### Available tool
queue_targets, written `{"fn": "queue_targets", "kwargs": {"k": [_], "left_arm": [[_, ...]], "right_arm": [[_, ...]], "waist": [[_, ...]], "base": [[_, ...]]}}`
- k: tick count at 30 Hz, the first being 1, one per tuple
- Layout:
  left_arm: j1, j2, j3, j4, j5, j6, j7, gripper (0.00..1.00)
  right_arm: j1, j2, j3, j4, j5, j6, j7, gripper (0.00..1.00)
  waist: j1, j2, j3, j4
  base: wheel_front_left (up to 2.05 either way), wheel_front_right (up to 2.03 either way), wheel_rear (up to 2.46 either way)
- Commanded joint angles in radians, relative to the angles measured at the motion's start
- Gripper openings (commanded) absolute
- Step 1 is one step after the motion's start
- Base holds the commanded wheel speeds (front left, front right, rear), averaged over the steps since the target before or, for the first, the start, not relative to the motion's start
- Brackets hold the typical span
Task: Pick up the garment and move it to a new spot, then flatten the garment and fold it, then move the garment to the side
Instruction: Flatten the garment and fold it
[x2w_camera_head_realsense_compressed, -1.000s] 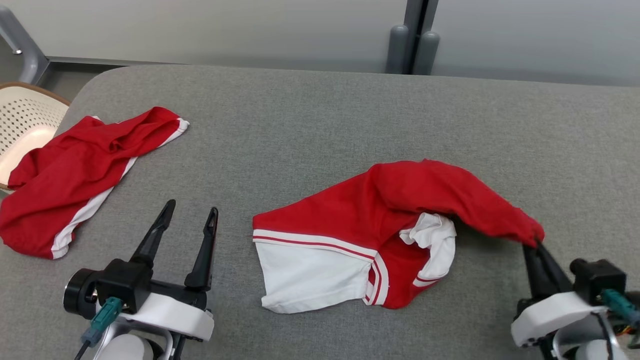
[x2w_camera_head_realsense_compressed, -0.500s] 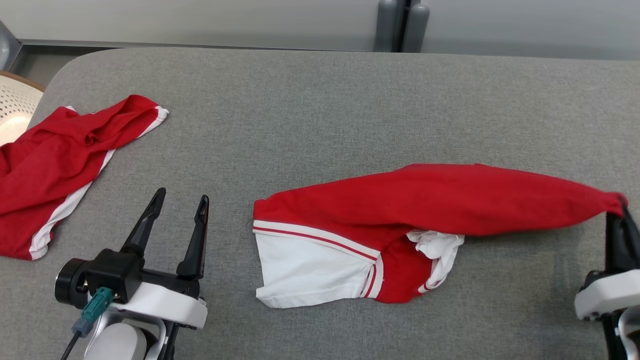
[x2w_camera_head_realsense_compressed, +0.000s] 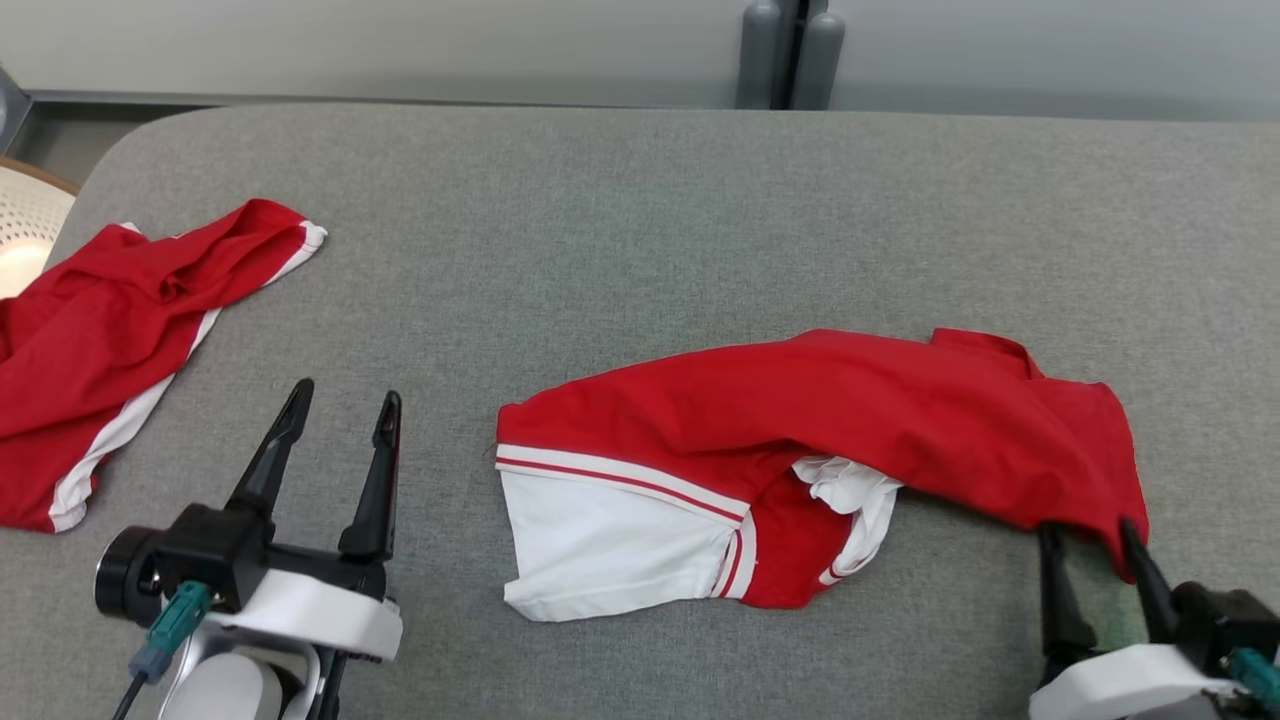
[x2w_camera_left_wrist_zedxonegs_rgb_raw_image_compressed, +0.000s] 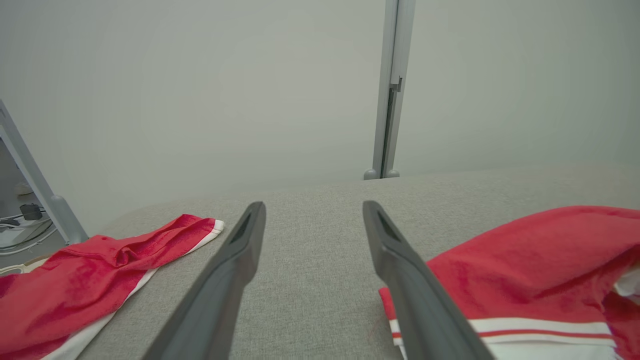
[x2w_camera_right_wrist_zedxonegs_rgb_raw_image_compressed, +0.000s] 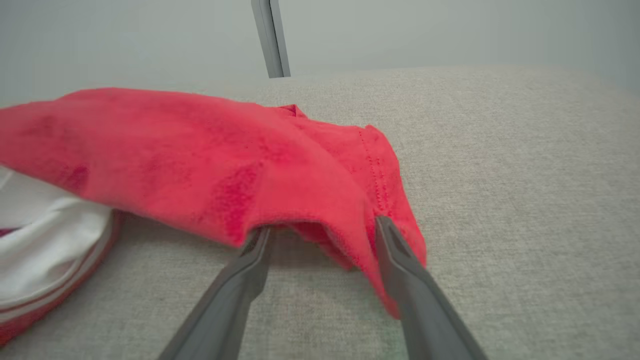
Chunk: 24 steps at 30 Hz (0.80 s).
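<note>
At the right gripper (x2w_camera_head_realsense_compressed: 1087, 528), fingers apart and clamping nothing, the garment (x2w_camera_head_realsense_compressed: 850, 420) lies with its red hem at the fingertips, stretching leftward. Bare grey table (x2w_camera_head_realsense_compressed: 640, 230) opens beyond. Farther left, the left gripper (x2w_camera_head_realsense_compressed: 347, 392) gapes beside another red garment (x2w_camera_head_realsense_compressed: 110, 320).

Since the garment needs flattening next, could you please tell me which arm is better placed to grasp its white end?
Left: the left end effector is open beside the garment's white end, while the right end effector sits open at the opposite red end.
</note>
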Motion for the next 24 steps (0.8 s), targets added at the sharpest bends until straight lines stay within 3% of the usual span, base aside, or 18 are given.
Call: {"fn": "queue_targets", "kwargs": {"k": [1,14,24], "left_arm": [[0.021,0.006,0.012,-0.004,0.002,0.006,-0.004,1.00],[0.148,0.016,0.048,-0.038,0.020,0.032,-0.004,1.00],[0.204,0.014,0.029,-0.059,0.021,0.047,0.009,1.00]], "right_arm": [[0.028,0.004,0.027,-0.033,0.011,-0.001,-0.016,1.00],[0.110,-0.003,0.119,-0.328,0.034,-0.001,0.034,1.00],[0.155,-0.004,0.118,-0.408,0.042,-0.001,0.093,1.00]], "waist": [[0.0000,0.0000,-0.016,-0.008],[0.0000,0.0000,-0.128,-0.041],[0.0000,0.0000,-0.157,-0.041]], "base": [[0.00,0.00,0.00],[0.00,0.00,0.00],[0.00,0.00,0.00]]}}
